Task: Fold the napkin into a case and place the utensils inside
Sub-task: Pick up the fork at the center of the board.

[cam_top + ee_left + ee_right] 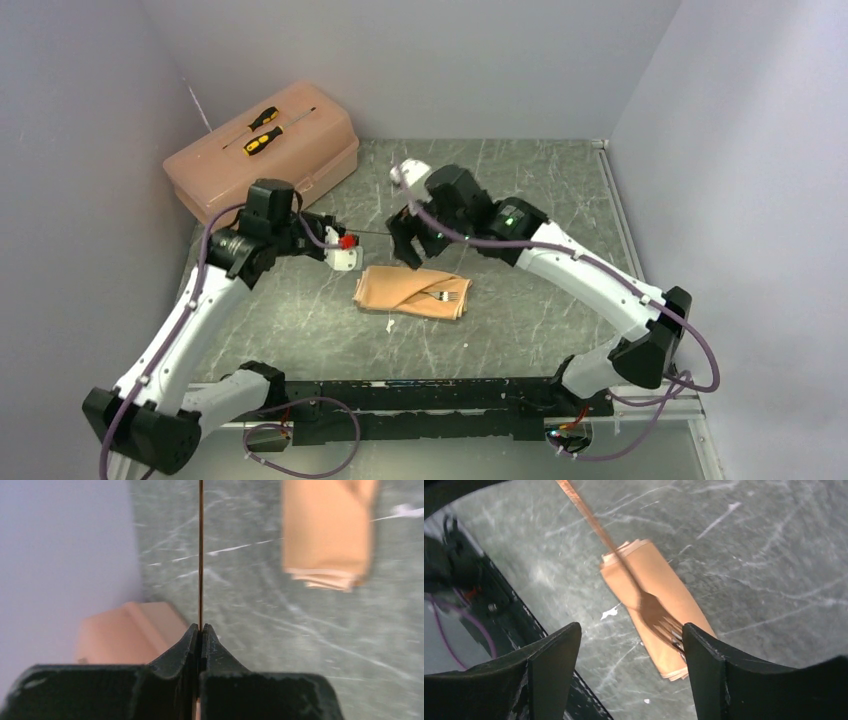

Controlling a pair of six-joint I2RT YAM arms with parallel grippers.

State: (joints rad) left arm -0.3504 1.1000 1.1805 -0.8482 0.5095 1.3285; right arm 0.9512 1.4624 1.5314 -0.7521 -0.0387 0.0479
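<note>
Left tool (pixel 201 628), pointing rightward, pinches a thin utensil (pixel 200 555); right tool (pixel 630 632) hangs wide above the case (pixel 412 291)

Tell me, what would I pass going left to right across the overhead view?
Pink toolbox with screwdrivers on its lid → left fingers, shut on a thin utensil → folded napkin → right arm's white forearm.
</note>
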